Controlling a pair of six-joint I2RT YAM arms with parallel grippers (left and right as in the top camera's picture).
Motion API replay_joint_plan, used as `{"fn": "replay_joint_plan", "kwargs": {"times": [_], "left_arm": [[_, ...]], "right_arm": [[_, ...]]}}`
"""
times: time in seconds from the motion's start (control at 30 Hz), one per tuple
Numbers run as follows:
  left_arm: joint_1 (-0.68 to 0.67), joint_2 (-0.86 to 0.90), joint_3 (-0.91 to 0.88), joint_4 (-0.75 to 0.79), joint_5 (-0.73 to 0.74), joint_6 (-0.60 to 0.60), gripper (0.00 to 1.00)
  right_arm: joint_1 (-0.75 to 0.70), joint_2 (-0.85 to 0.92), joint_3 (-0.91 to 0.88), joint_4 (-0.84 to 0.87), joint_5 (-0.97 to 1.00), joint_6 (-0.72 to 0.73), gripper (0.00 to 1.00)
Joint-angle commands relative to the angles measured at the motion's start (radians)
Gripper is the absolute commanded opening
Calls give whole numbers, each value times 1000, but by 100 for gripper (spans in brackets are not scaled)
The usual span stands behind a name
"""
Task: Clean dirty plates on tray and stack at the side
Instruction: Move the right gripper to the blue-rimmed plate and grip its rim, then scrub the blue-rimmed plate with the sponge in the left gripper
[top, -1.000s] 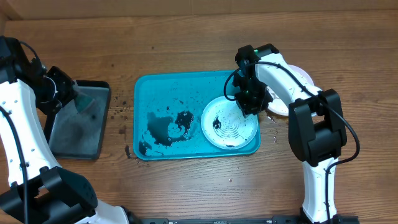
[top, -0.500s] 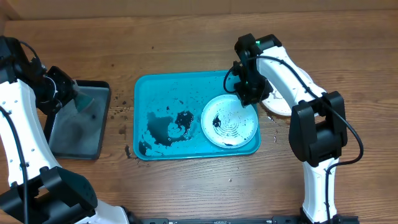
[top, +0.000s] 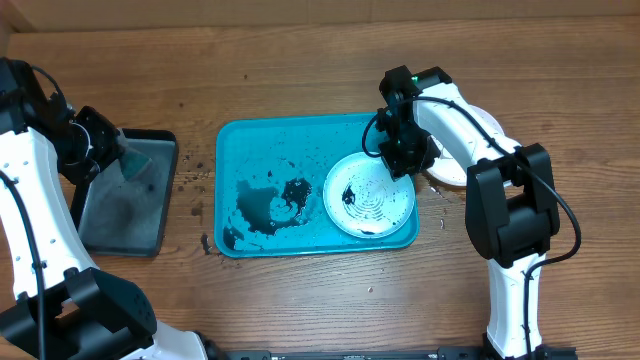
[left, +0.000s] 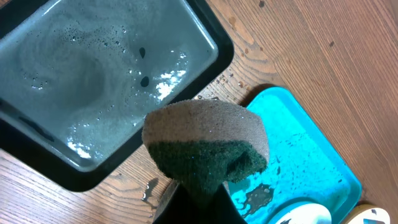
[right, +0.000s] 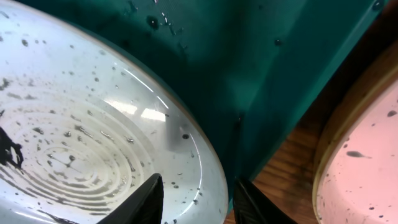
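here, the white plate is found lying flat in the right end of the turquoise tray, close to the tray's right rim. the right gripper is held directly over the plate's far-right edge. its fingertips are spread, one above the plate's inner slope and the other outside it above the tray floor. the plate's rim is thus seen to run between the jaws, and no pinch on it can be made out. the plate being round, no long axis is offered; only the short stretch of rim under the jaws matters.

the left gripper is kept well apart at the left side of the table, above the black tray, and is pressed together on a sponge. the right arm is therefore judged the nearer by far. a second plate is seen on the table just beyond the tray's right rim.

the white plate is marked by concentric ridges at its centre. black specks are scattered across it, and a heavier black smear is seen left of centre. a wet sheen is shown, so a slippery rim is to be expected. it is not judged clean.
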Motion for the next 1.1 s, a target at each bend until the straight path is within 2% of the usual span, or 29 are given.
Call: {"fn": "replay_joint_plan", "kwargs": {"times": [0.0, 0.1, 0.3, 0.53, 0.93, 1.0, 1.03, 1.07], "left_arm": [[-8, 6, -5, 3, 10, 27, 4], [-8, 6, -5, 0, 10, 27, 4], [-8, 6, -5, 0, 12, 27, 4], [-8, 6, -5, -1, 13, 27, 4], [-9, 7, -5, -3, 20, 27, 4], [-12, 7, -5, -3, 20, 27, 4], [-14, 7, -5, -3, 20, 27, 4], [-20, 7, -5, -4, 20, 28, 4]], "right_arm": [[-2, -33, -4, -2, 2, -2, 38], [-2, -33, -9, -13, -8, -2, 37], [-2, -33, -12, -52, -129, 11, 25], [-1, -33, -12, -109, -133, 202, 25], [0, -33, -123, -3, -173, 257, 27], [1, -33, -123, 17, -211, 261, 20], [2, -33, -123, 31, -229, 265, 10], [4, -33, -123, 43, -237, 277, 6]]}}
